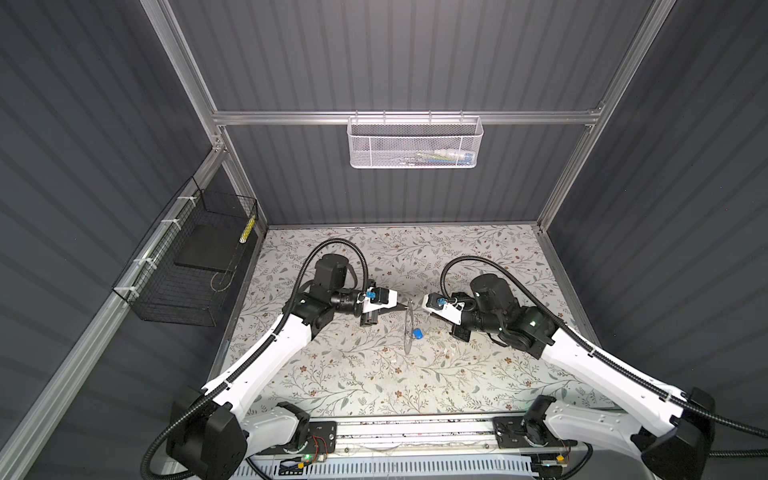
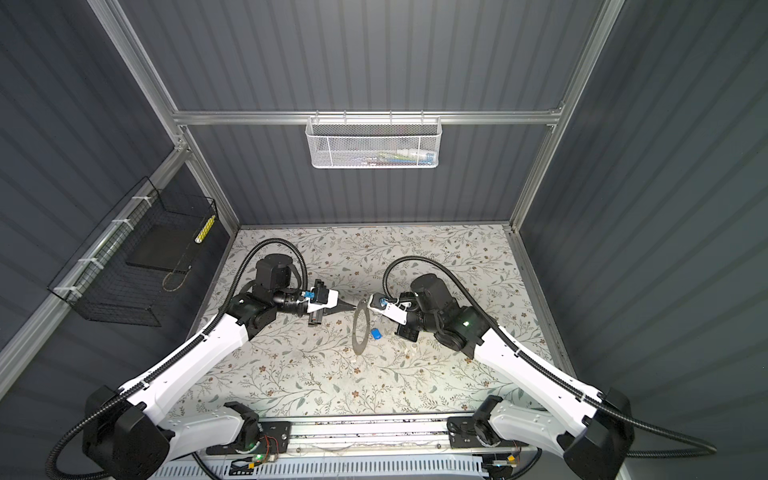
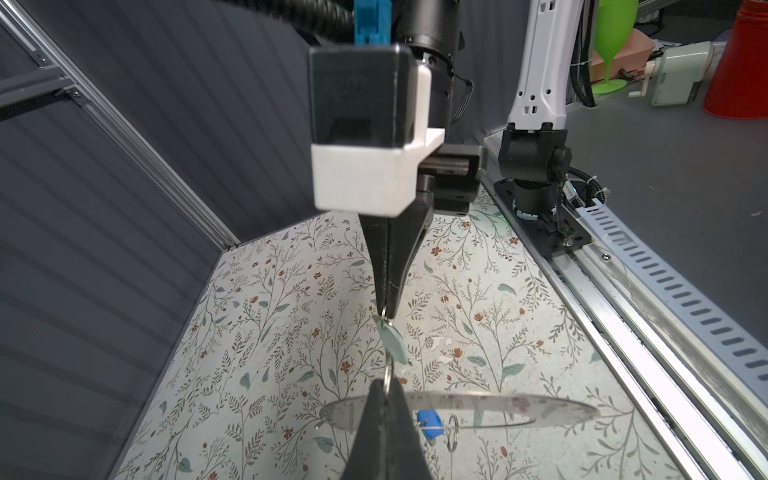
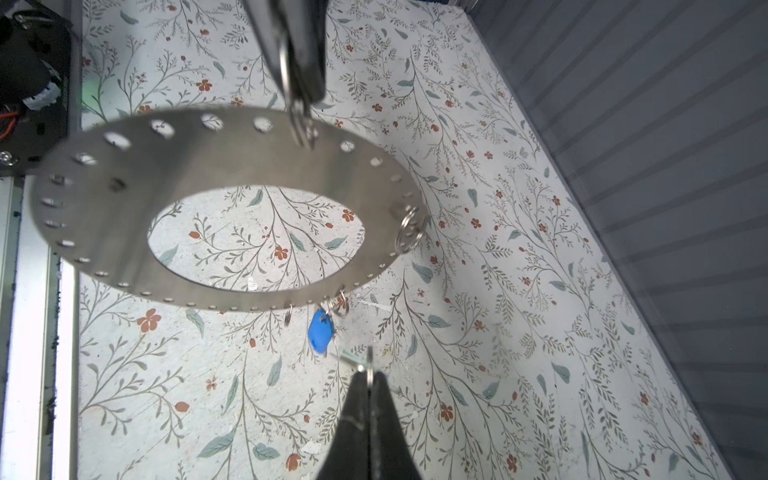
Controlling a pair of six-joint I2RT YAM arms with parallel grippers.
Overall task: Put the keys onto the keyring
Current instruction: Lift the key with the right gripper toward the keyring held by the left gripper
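Aluminium rail (image 1: 415, 432): closest to me; both arm bases stand on it.
Floral table (image 1: 374, 382): just behind the rail; the two arms reach over it and almost meet above its middle.
Blue key (image 1: 417, 333): already on the keyring, hanging from the rim by a small ring, on the right arm's side.
Keyring (image 4: 104, 208): a grey metal plate that hangs upright between the two grippers. Its lowest edge hangs clear of the table.
Left gripper (image 1: 401, 306): clenched on the top split ring (image 4: 300, 124), which passes through a rim hole. The whole keyring hangs from this one pinch.
Right gripper (image 4: 369, 376): clenched on the key's split ring (image 4: 369, 365). The whitish key (image 3: 394, 347) dangles from it, near the keyring and not yet joined.
Baskets: farthest from me, a black wire basket (image 1: 195, 274) on the side wall and a white mesh basket (image 1: 415, 141) on the back wall.
Risk, swinging: the plate hangs from one thin ring, so I think a push from the right gripper can turn it and move the hole away.
Risk, dropping: the pinch on the key's split ring is very small. If the ring twists between the fingers, the whitish key may fall to the table.
Risk, collision: the fingertips are close together and may knock one another.
Count: two keys, one keyring, two grippers, two baskets. I see five split rings, four on the rim and one with the whitish key.
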